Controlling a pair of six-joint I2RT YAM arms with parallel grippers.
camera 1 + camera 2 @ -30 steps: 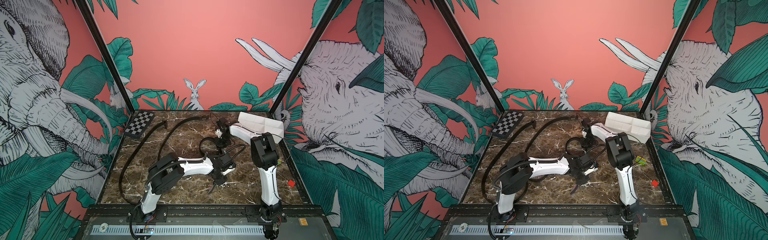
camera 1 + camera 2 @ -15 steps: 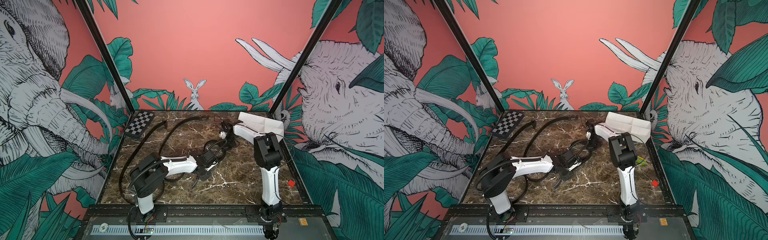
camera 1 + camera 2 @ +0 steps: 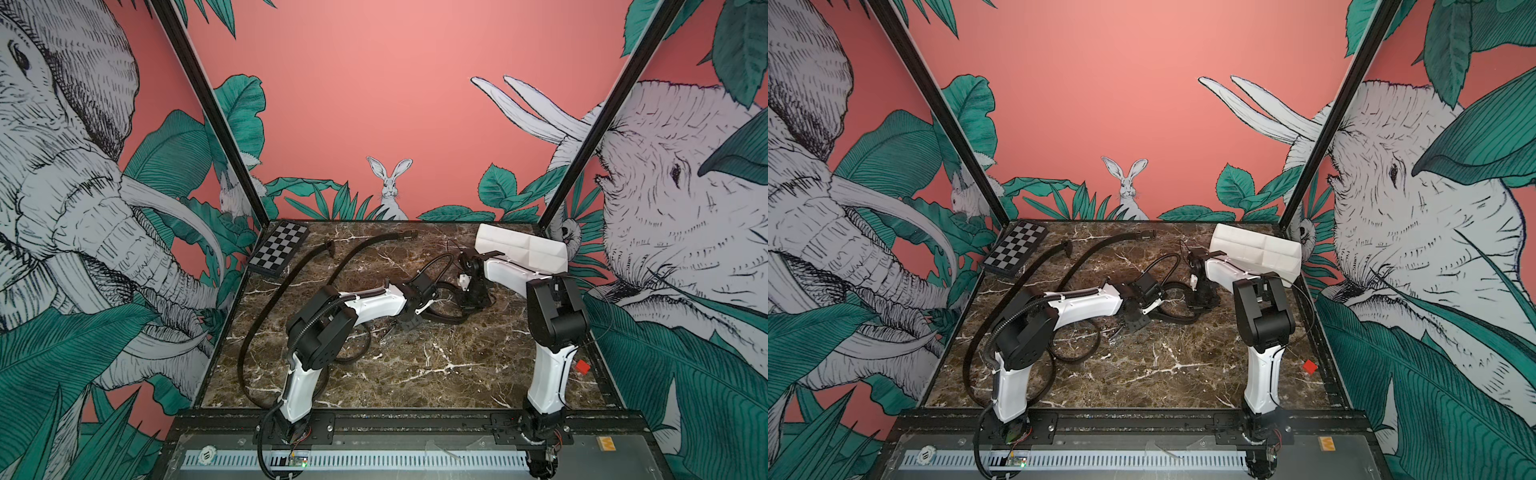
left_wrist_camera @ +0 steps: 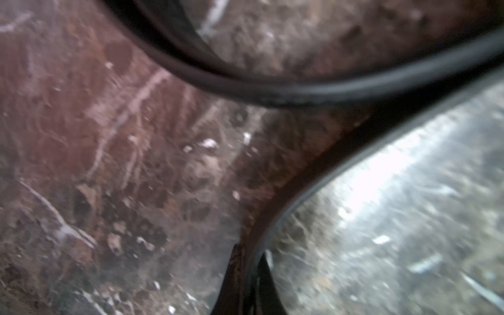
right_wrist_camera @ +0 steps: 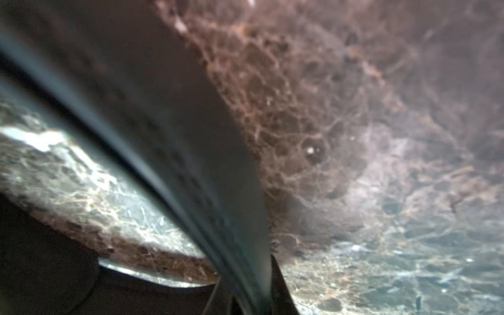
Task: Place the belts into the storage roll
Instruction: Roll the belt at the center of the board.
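The white storage roll (image 3: 521,249) stands at the far right corner of the marble table, in both top views. One black belt (image 3: 249,340) curves along the left side. A second belt (image 3: 361,246) arcs across the far middle. The third belt (image 3: 442,319) loops on the table between my two grippers. My left gripper (image 3: 399,328) is shut on it, the strap (image 4: 300,92) running out from between the fingers (image 4: 231,275). My right gripper (image 3: 471,305), low over the table in front of the storage roll, is shut on the same belt (image 5: 191,169).
A black-and-white checkerboard (image 3: 278,253) lies at the far left corner. A small red block (image 3: 582,366) sits by the right edge near the right arm's base. Black frame posts and printed walls close in three sides of the table.
The left arm swung left with the belt, then back a little, away from the front edge. The right gripper came down and nearer along the belt. The belt's loop between them has shifted.
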